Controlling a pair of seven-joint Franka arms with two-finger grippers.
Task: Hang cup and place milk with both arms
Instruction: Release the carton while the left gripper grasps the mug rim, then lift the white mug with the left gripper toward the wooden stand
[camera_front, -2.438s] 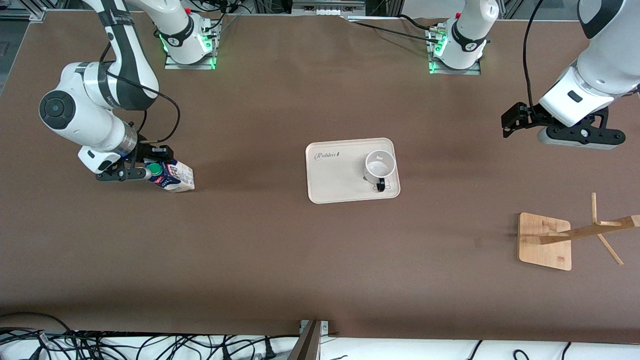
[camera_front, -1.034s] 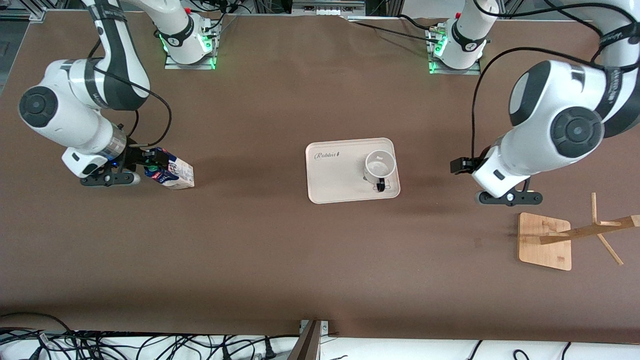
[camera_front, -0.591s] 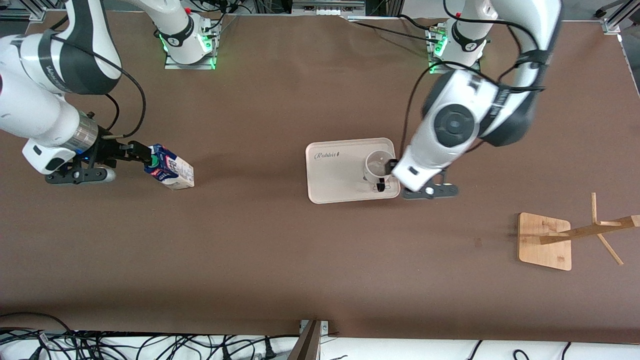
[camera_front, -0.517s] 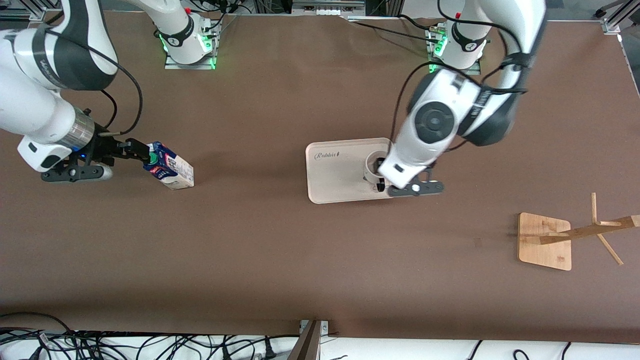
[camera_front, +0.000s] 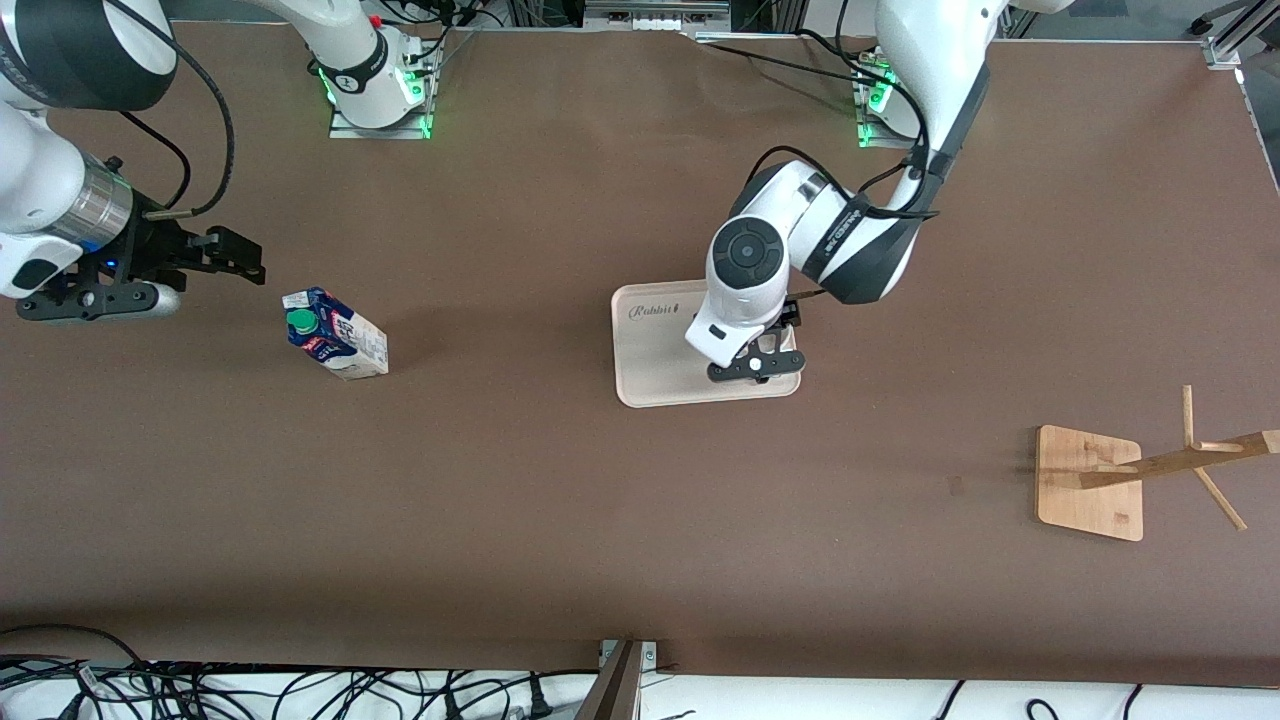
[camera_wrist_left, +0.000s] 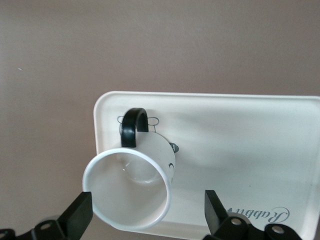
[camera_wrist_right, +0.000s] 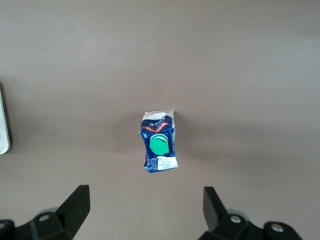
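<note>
Cup (camera_wrist_left: 131, 191): white mug with black handle, standing upright on the pale tray (camera_front: 655, 375), near the tray's end toward the left arm. Not yet lifted. In the left wrist view its rim sits between the two spread fingers of the left gripper (camera_wrist_left: 145, 220), nearer one finger than the other; neither finger can be seen touching it.

Left gripper (camera_front: 755, 362): directly over the cup, jaws wide apart, holding nothing.

Milk (camera_front: 335, 346): blue carton with green cap, on the bare table toward the right arm's end, well apart from the tray.

Right gripper (camera_front: 240, 258): near the carton, up above the table, jaws spread and empty; the carton lies ahead of the open jaws, centred between them in the right wrist view (camera_wrist_right: 159, 142).

Wooden rack (camera_front: 1110, 480): toward the left arm's end; no cup on it.

Step in hand, judged: approach to the cup. Next move calls for settling the fingers around the cup wall or rim, then closing squarely before any lift.
</note>
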